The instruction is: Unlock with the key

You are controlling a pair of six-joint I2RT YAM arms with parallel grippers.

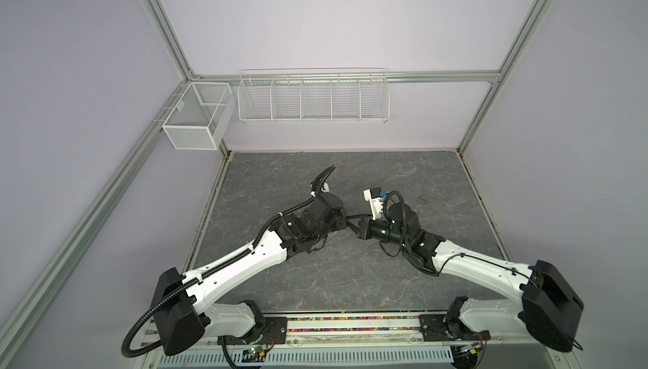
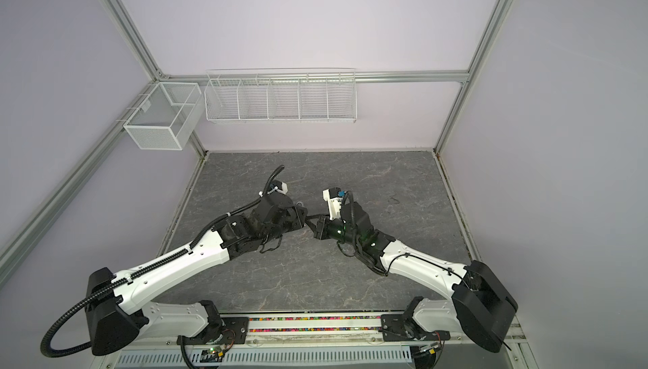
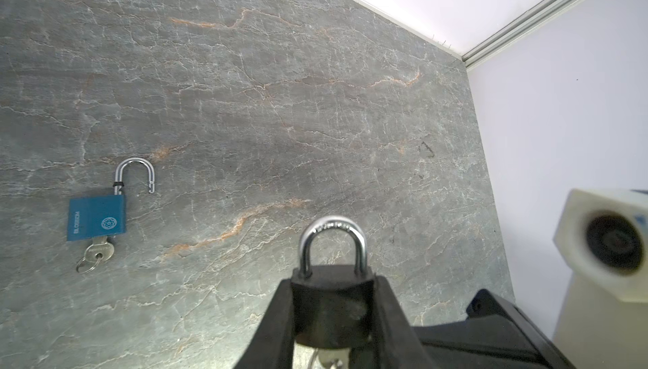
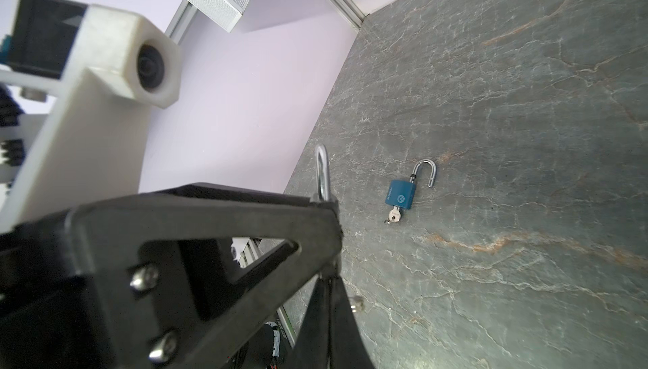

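A black padlock [image 3: 331, 300] with a closed silver shackle [image 3: 333, 237] sits between the fingers of my left gripper [image 3: 333, 279], which is shut on its body. The key [image 3: 329, 355] shows as a silver bow under the padlock's base. My right gripper [image 4: 329, 277] meets that base from the other side with its fingers pressed together on the key; a bit of the key ring [image 4: 356, 304] sticks out beside them. In both top views the left gripper [image 1: 345, 218] [image 2: 305, 218] and the right gripper [image 1: 355, 224] [image 2: 312, 224] touch tip to tip above mid-table.
A blue padlock [image 3: 96, 218] [image 4: 399, 193] lies flat on the grey stone table [image 1: 333, 279], shackle swung open, with its own key in it. A white wire rack [image 1: 314, 99] hangs on the back wall and a mesh basket [image 1: 198, 118] on the left wall.
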